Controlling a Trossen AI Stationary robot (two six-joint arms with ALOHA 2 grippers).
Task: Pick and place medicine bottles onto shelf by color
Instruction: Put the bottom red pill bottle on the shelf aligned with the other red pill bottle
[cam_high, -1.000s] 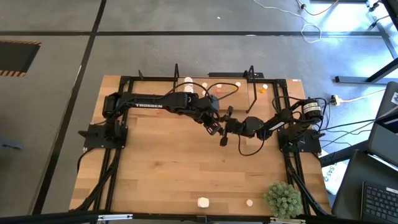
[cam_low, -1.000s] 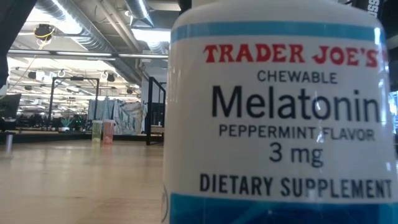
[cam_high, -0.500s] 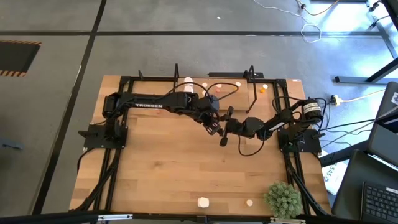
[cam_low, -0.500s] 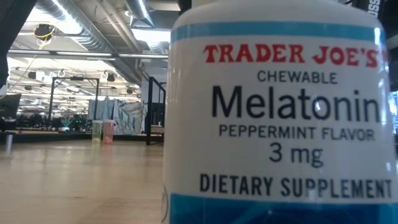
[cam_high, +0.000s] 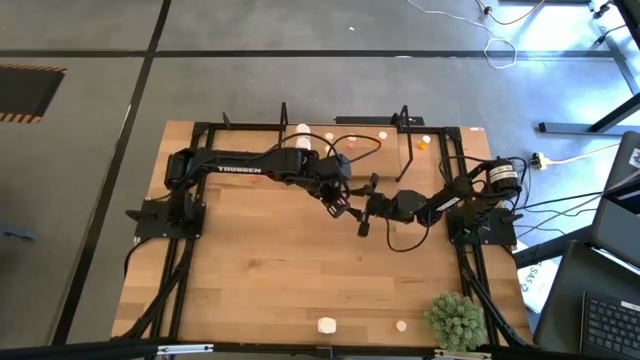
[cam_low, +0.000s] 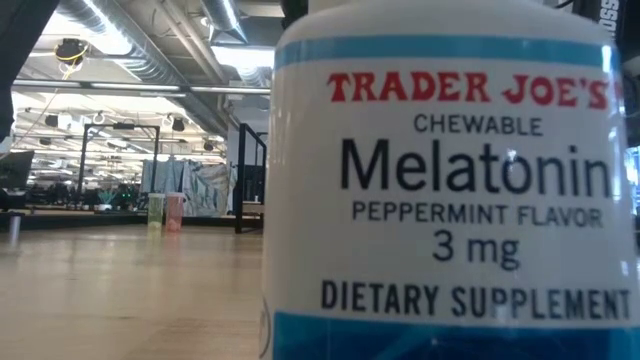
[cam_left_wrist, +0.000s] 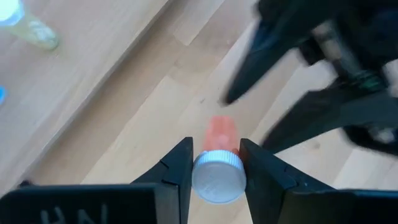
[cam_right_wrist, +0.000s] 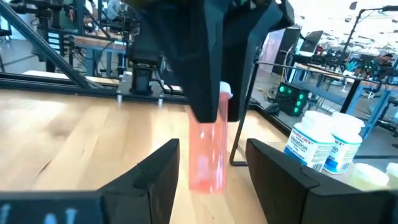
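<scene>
Melatonin bottle (cam_low: 450, 190) blocks low view; left pincer (cam_left_wrist: 215, 163) grips pink bottle (cam_left_wrist: 219, 138)

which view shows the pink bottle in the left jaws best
The right wrist view: the pink bottle hangs full length, upright, from the left gripper. The left wrist view shows only its white cap and some pink below. The high view hides it under the arms; the low view is blocked by a melatonin bottle.

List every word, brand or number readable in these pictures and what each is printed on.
"TRADER JOE'S" – white bottle, low view
"CHEWABLE Melatonin" – same bottle
"PEPPERMINT FLAVOR 3 mg" – same bottle
"DIETARY SUPPLEMENT" – same bottle
"TROSSEN" – left arm, high view
Labels on the two white bottles in the right wrist view: partly readable, "Melatonin".
</scene>
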